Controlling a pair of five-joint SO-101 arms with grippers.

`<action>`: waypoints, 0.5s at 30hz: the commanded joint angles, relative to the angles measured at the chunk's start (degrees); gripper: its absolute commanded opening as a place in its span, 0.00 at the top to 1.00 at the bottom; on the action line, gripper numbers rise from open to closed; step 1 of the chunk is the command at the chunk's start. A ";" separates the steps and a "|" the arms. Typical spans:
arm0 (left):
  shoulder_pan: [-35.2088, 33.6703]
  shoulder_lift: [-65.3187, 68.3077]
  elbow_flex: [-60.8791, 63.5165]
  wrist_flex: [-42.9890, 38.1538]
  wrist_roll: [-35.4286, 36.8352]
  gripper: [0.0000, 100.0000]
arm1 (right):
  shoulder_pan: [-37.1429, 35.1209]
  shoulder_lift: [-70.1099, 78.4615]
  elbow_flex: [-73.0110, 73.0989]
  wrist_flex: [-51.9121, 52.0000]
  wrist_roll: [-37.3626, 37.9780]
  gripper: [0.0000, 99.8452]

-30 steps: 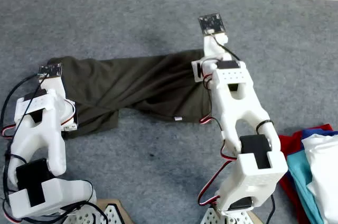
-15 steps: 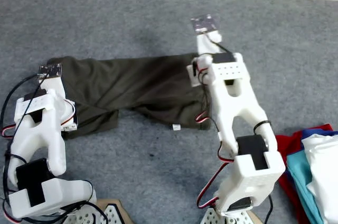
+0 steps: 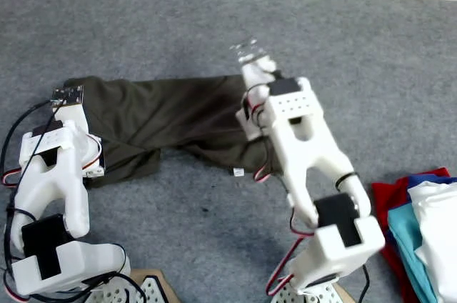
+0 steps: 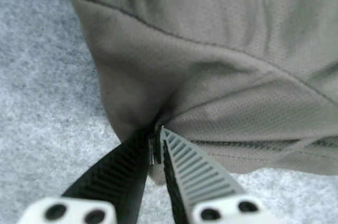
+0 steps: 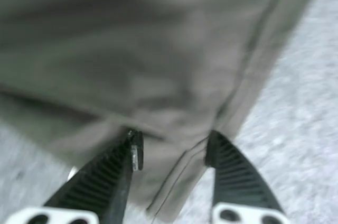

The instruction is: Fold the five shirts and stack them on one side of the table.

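Where the olive shirt (image 3: pixel 164 121) lies: spread out and rumpled across the middle of the grey table (image 3: pixel 143 24), its length running from one arm to the other; the near edge is uneven and no clean fold shows.
Left gripper (image 4: pixel 158 135): jaws closed tight on a pinch of fabric at one end of the shirt; creases radiate from the pinch. Judged purpose: to anchor this end so the cloth cannot slide while the far end is worked.
Right gripper (image 5: pixel 174 142): jaws well apart with nothing between them, poised over the opposite end with a stitched hem running between the two fingers. Contact with the cloth cannot be told. Judged purpose: alignment for a grasp on that edge.
Right arm (image 3: pixel 285 113): extends over the shirt's end and covers part of it.
Stack (image 3: pixel 428 224): red, blue, teal and white shirts piled at the table's right edge, well apart from the olive shirt — judged to be the finished pile.
Step in hand: securing both ends before folding, most likely the last shirt.
Risk: a shallow grasp at the hem may lift one layer only — the fold would then skew.
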 commanded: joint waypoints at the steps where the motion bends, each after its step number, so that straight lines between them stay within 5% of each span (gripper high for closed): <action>1: 0.40 -1.63 0.04 -0.44 -0.62 0.99 | -0.84 -6.73 5.58 -4.35 2.46 0.78; 7: 0.40 -1.63 0.04 -0.44 -0.62 0.99 | 1.01 -6.46 12.26 -12.70 5.01 0.78; 15: 0.40 -1.63 0.04 -0.44 -0.62 0.99 | 2.33 4.00 3.91 -12.88 6.68 0.78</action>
